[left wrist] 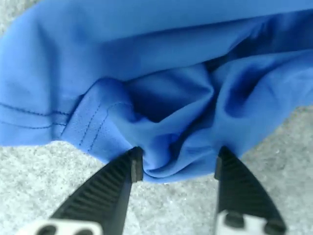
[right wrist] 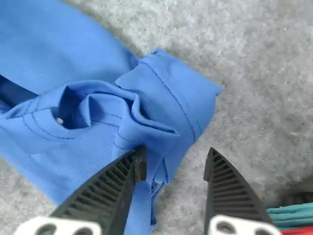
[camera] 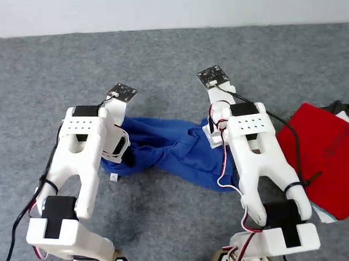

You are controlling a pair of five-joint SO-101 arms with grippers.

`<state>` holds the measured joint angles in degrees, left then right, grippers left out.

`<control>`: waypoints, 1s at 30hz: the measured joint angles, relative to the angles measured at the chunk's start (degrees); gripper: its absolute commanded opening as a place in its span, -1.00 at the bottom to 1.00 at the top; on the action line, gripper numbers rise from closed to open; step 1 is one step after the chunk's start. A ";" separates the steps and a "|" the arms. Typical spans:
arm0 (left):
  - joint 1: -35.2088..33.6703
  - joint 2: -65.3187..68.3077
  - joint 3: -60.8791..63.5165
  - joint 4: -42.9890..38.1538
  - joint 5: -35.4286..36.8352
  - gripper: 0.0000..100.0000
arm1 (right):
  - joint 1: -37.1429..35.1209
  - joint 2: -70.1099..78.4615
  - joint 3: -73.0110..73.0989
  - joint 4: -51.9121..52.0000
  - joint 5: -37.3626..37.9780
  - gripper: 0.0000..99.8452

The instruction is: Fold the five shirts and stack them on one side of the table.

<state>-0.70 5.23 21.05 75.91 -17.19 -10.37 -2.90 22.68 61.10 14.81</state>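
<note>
At the near edge of the bench, which is covered in grey carpet-like fabric, the two white arms rise from their bases side by side and lean forward over a crumpled blue shirt. The shirt lies in the middle of the bench, stretched crosswise between the arms in a loose, twisted band, not folded.

The left gripper is down at the shirt's left end. Its black ribbed fingers are spread, with a bunched fold of blue cloth and its stitched hem between them (the fold fills the gap from one tip to the other). The right gripper is at the shirt's right end, its fingers spread as well. One tip rests on a rumpled hem edge of the shirt and the other stands over bare grey bench just beside the cloth.

Off to the right side of the bench, apart from the blue shirt, a folded red shirt lies on top of a low pile. A strip of teal cloth shows in that pile from the right wrist view, and pale and dark edges peek out around the red in the high view. Beyond the arms the grey bench runs on to a pale wall.
</note>
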 measured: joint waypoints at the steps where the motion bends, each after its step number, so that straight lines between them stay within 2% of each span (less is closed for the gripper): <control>1: 0.00 0.00 0.00 0.00 0.00 -0.51 | 0.00 0.00 0.00 0.00 0.00 -0.66; 10: 0.00 0.00 0.00 0.00 0.00 -0.51 | -0.26 3.52 -1.32 0.97 0.09 -0.73; 15: 0.00 0.00 0.00 0.00 0.00 -0.51 | -0.44 1.76 -7.30 6.95 2.73 -0.73; 20: 0.00 0.00 0.00 0.00 0.00 -0.51 | -4.31 0.70 -8.79 10.99 4.22 -0.73; 25: 0.00 0.00 0.00 0.00 0.00 -0.51 | -6.77 0.70 -4.57 8.62 4.40 -0.73; 30: 0.00 0.00 0.62 0.00 0.26 -0.51 | -3.96 0.70 -1.76 4.66 4.40 -0.73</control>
<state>-0.70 5.23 21.67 75.91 -16.92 -14.33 -2.20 20.92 65.76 19.21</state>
